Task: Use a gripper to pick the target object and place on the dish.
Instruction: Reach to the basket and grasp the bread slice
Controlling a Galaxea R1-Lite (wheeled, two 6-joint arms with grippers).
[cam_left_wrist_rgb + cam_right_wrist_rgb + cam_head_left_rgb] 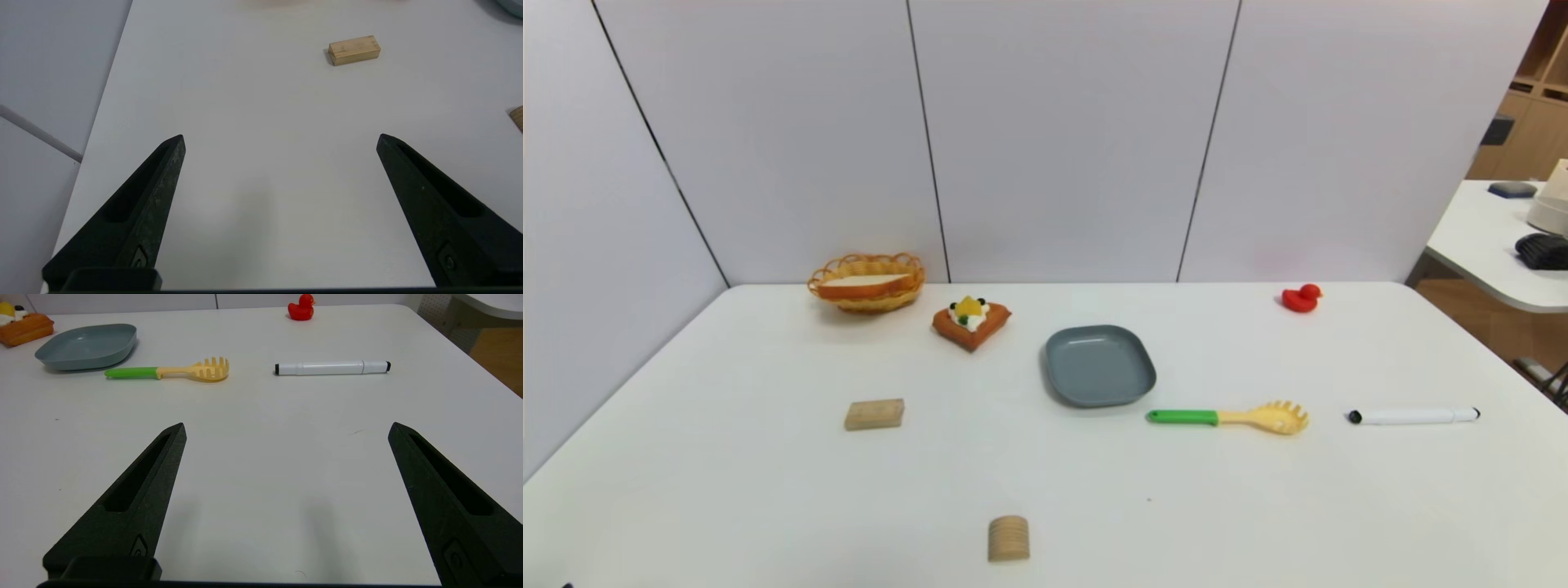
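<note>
The target object [862,282], a flat slice of toy toast with a white face and orange-brown crust, lies inside the oval orange wicker basket [867,305] at the table's far left. The dish [1100,365], a blue-grey rounded-square plate, sits empty near the table's middle; it also shows in the right wrist view [86,346]. Neither gripper shows in the head view. My left gripper [281,138] hangs open over bare table near the left front edge, nothing between its fingers. My right gripper [287,426] is open too, over bare table at the near right.
A waffle cake with cream and fruit [971,322] sits between basket and dish. A wooden block [874,414], a ridged wooden cylinder [1009,539], a green-handled pasta spoon [1229,417], a white marker [1413,416] and a red duck [1300,298] lie around. Wall panels stand behind and left.
</note>
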